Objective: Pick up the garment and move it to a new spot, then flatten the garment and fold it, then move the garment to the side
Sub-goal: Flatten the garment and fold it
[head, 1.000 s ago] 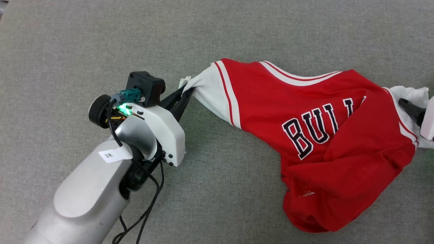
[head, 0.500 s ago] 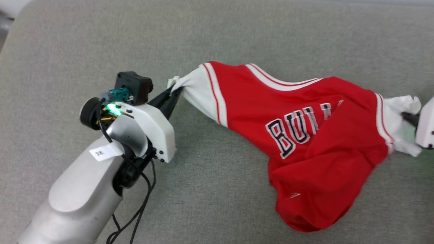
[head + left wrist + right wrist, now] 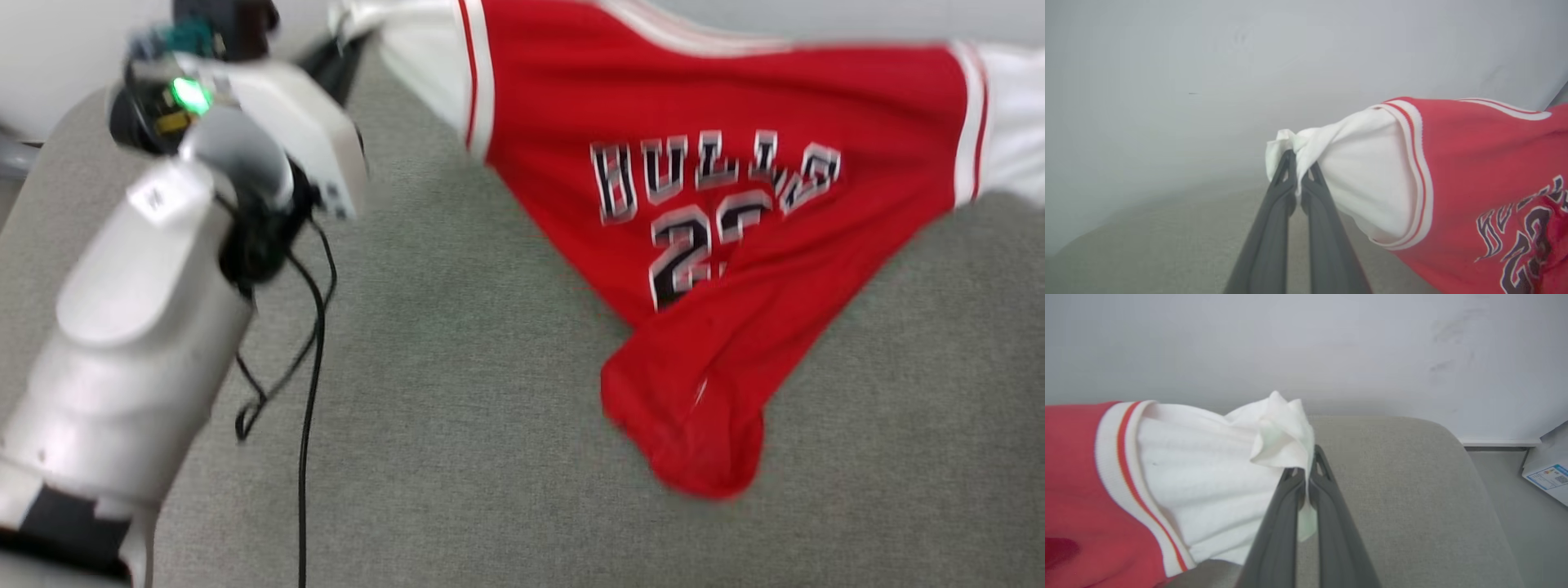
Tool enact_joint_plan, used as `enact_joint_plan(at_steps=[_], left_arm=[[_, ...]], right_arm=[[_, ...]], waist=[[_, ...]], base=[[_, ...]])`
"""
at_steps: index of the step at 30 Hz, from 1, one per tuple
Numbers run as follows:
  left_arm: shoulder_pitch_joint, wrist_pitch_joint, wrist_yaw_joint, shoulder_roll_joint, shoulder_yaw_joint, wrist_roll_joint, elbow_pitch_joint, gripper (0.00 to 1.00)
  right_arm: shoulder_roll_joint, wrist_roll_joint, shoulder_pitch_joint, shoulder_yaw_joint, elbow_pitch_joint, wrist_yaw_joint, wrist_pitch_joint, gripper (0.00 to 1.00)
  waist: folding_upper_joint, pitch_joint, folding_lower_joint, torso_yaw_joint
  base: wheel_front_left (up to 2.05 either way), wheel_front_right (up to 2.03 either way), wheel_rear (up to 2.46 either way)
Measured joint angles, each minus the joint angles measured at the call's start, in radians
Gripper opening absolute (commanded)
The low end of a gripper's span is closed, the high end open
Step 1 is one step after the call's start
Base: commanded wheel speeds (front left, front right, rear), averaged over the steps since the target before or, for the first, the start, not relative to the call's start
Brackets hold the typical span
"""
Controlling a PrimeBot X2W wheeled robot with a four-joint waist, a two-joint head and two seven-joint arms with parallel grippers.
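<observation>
Left end effector [image 3: 1300, 163] pinching garment [image 3: 718, 90] sleeve, right end effector [image 3: 1306, 467] opposite sleeve

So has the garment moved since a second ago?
Yes. The camera shifted too, but the garment has risen from the grey cushion: earlier bunched on it, now stretched between left gripper and right gripper.

Grey cushion [image 3: 490, 474] lies open around the drooping garment [image 3: 735, 278]; a wall [image 3: 1290, 343] stands behind.
</observation>
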Motion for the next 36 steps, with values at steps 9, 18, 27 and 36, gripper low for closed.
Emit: enact_joint_plan(at_steps=[9, 18, 27, 36], left_arm=[[-0.298, -0.091, -0.016, -0.065, 0.02, 0.048, 0.24, 0.0], [-0.585, -0.174, -0.018, -0.021, 0.042, 0.112, 0.351, 0.0], [-0.753, -0.252, -0.034, 0.02, 0.07, 0.126, 0.406, 0.0], [-0.685, -0.304, -0.071, -0.006, 0.091, 0.065, 0.515, 0.0]], right_arm=[[0.058, -0.143, -0.265, -0.053, 0.024, 0.0, -0.125, 0.0], [0.115, -0.251, -0.562, -0.07, 0.079, 0.0, -0.242, 0.0], [0.156, -0.273, -0.747, -0.052, 0.117, 0.0, -0.307, 0.0], [0.17, -0.213, -0.742, 0.042, 0.176, 0.0, -0.342, 0.0]], waist=[[0.0, 0.031, 0.0, -0.024], [0.0, 0.114, 0.0001, -0.06], [0.0, 0.262, 0.0001, -0.075], [-0.0001, 0.399, 0.0003, -0.068]], base=[[0.0, 0.0, 0.0], [0.0, 0.0, 0.0], [0.0, 0.0, 0.0], [0.0, 0.0, 0.0]])
